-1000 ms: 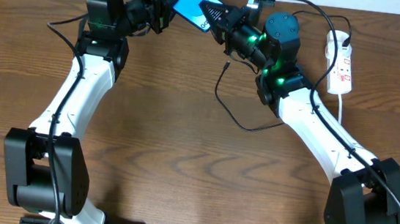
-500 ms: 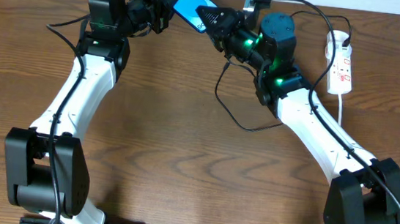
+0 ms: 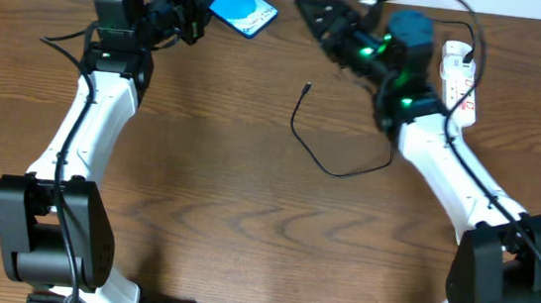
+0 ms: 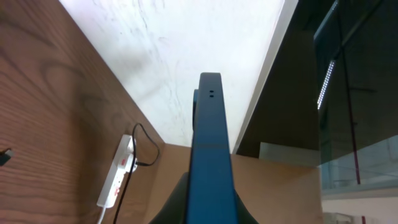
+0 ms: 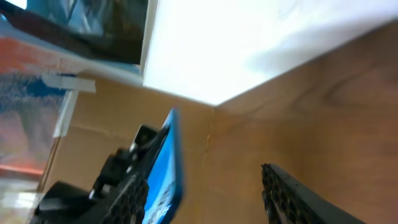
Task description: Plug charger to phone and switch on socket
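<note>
Distance has opened between the two grippers since half a second ago. Then they met at the far middle of the table, the right one nosing the free end of the phone. Now a wide gap lies between them.

The left gripper has swung off to its own side and still clamps the phone by one end. The blue screen faces up and the free end points toward the right gripper. In the left wrist view the phone runs edge-on straight out from between the fingers.

The right gripper has pulled back toward the socket, which lies just behind it, beside its arm. Its fingers stand apart with nothing between them. In its wrist view the phone shows ahead of one finger, well clear of it.

The charger lies in a loose loop on the table, on the near side of the right gripper, and neither gripper touches it. Its tip rests about where it did before, near the right gripper and well apart from the phone. The cable's other end passes under the right arm toward the socket, and I cannot tell how it ends there. The socket's switches are too small to read.
</note>
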You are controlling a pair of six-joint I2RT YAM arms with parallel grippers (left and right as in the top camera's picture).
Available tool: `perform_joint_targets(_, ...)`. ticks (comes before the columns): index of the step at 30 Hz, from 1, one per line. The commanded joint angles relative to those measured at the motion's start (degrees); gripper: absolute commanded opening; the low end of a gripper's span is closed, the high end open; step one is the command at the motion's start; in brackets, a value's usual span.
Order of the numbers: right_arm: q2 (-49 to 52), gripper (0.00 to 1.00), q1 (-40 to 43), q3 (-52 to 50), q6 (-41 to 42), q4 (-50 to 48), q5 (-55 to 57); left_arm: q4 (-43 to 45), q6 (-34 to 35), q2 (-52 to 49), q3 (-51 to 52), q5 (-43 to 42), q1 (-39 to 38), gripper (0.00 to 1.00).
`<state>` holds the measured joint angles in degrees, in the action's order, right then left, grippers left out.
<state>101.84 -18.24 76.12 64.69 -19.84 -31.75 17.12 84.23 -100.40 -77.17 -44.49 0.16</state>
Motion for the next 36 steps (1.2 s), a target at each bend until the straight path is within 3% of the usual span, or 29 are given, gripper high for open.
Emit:
perform_joint_targets(1,0.1,0.57,1.4,0.1,-6.6,2.4,-3.8,0.5,0.5,0.7,-0.8,-5.0,1.2,0.08)
perform_joint_targets(6,0.1,0.53,0.9,4.1,-17.7,22.4,1.1,-0.5,2.1,0.7,-0.8,-13.3,2.2,0.07)
perform_joint_targets(10,0.1,0.52,-0.8,12.0,-27.4,41.0,11.3,-0.6,2.5,0.7,-0.8,-19.3,2.4,0.07)
perform_joint_targets(13,0.1,0.43,-2.4,17.2,-30.9,49.2,18.4,-0.6,1.8,0.7,-0.8,-24.0,2.4,0.07)
perform_joint_targets(18,1.9,0.30,-4.5,22.3,-31.6,54.7,24.8,-0.6,1.4,0.7,-0.8,-28.0,3.6,0.07)
perform_joint_targets(26,15.3,0.29,-7.4,33.6,-30.8,63.6,28.8,-0.6,1.4,0.7,-0.8,-29.4,5.9,0.08)
perform_joint_targets(36,24.0,0.24,-8.8,34.3,-24.5,63.3,34.5,-0.6,0.3,0.7,-0.8,-29.7,5.9,0.07)
